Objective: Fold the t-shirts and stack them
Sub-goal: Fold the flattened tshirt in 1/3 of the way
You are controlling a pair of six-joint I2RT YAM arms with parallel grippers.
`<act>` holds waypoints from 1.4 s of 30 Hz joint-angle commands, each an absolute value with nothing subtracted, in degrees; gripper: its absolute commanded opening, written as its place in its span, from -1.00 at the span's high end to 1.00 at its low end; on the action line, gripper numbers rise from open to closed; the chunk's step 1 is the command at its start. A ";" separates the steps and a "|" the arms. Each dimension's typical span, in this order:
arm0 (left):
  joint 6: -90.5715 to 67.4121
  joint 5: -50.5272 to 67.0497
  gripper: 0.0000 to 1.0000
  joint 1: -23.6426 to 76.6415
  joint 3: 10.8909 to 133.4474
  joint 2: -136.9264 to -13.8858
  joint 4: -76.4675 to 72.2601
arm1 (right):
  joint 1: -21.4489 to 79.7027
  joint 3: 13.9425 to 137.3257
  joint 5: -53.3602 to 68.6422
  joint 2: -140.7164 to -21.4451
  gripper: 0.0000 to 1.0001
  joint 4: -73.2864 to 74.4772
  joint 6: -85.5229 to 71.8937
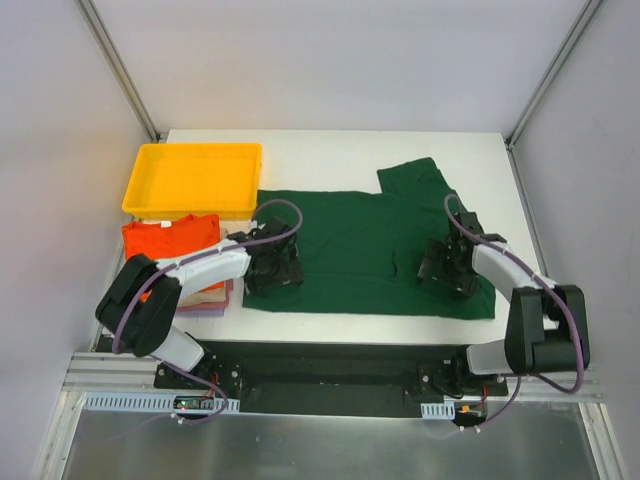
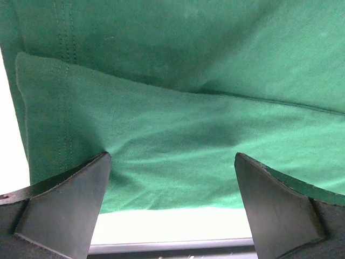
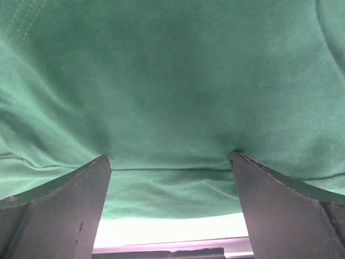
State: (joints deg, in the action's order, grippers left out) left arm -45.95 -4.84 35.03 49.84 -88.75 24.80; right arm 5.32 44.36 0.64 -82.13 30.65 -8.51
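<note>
Our L gripper [image 2: 172, 156] and R gripper [image 3: 170, 157] had jaws wide apart, tips pressing green t-shirt [image 1: 350, 240] at near edge. We saw orange t-shirt [image 1: 165, 238] stacked by yellow tray [image 1: 195, 178].

Overhead view: bright, soft, even light from above; the white table [image 1: 330, 145] ran close to glare, and I cast only faint shadows. Sharp all over; wall posts [image 1: 120, 68] leaned outward. Left wrist view: dark green t-shirt [image 2: 178, 135] in fair focus, stitching legible; my left fingers [image 2: 64, 210] were dark and blurred. Right wrist view: cloth hazier, shade pooled by my right fingers [image 3: 59, 210]; table strip washed out.
</note>
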 commanded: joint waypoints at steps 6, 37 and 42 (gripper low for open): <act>-58.09 -7.46 -0.98 43.58 37.62 -76.74 28.56 | 4.57 33.49 -1.14 -68.65 -0.93 36.38 -10.90; -66.36 -18.36 -0.98 49.04 35.86 -68.91 39.28 | 4.31 30.41 -9.23 -57.57 -0.92 42.54 -18.28; -66.62 -20.56 -0.98 48.96 36.65 -67.59 42.09 | 4.04 30.50 -9.67 -57.92 -0.92 42.63 -18.28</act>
